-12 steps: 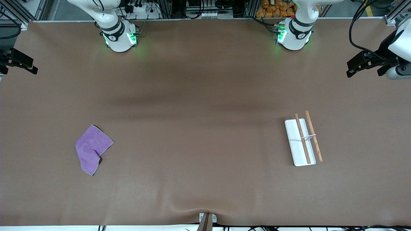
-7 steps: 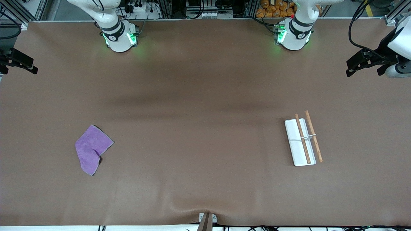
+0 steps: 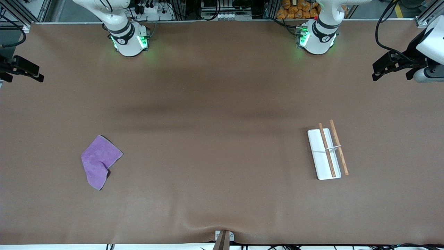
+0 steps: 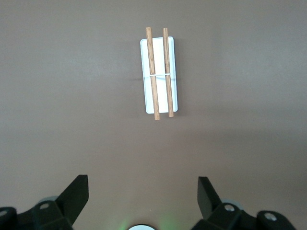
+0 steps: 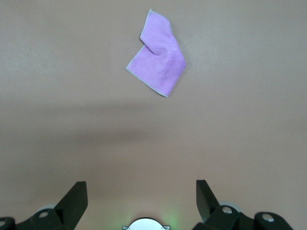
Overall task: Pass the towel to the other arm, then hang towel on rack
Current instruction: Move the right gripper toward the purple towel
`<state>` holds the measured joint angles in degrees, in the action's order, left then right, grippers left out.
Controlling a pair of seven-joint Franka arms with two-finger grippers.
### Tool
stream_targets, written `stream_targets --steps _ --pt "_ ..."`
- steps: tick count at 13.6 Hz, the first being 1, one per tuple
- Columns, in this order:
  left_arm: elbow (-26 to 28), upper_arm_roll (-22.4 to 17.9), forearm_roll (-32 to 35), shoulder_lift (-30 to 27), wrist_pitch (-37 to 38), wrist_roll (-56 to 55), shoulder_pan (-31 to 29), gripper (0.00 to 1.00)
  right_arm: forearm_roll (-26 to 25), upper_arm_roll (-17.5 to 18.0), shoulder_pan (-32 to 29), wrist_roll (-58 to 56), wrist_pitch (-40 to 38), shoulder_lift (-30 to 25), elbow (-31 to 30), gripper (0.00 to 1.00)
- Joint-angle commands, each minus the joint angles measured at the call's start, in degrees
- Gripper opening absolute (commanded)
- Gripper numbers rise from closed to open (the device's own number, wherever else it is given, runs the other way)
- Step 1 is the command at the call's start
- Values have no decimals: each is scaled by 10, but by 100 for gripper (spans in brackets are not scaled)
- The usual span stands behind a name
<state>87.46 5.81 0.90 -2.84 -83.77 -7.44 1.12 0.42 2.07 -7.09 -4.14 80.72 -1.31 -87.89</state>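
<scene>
Nothing is gripped yet: our right claw (image 5: 139,201) hangs high over the right arm's end of the table, fingers spread wide and empty. The towel (image 3: 99,161) lies flat on the brown table (image 3: 215,104), well apart from that claw and nearer the front camera, partly folded, its long axis running slantwise. Our left claw (image 4: 141,199), equally wide open and empty, waits high over its own end, with the rack (image 3: 326,152) on the table well apart from it, rods running toward the front camera. We judge the right arm nearer the towel, so it should reach first. The cloth-covered surface offers plenty of room around both things.
</scene>
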Motion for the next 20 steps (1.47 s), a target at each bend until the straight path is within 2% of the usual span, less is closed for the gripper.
stream_targets --steps 1,5,11,15,20 --pt "-1 -5 0 -10 10 8 2 100 2 6 -15 -8 1 25 3 100" --pt "1 -4 0 -14 11 9 2 100 2 6 -35 0 11 75 8 100" --pt "1 -1 0 -13 9 9 2 100 4 6 -79 -1 130 174 14 100" --pt "2 -1 -2 -12 8 13 2 100 -6 6 -77 -15 204 266 67 100" --pt "3 -1 -1 -8 -2 13 6 100 -22 7 -59 -95 282 328 69 100"
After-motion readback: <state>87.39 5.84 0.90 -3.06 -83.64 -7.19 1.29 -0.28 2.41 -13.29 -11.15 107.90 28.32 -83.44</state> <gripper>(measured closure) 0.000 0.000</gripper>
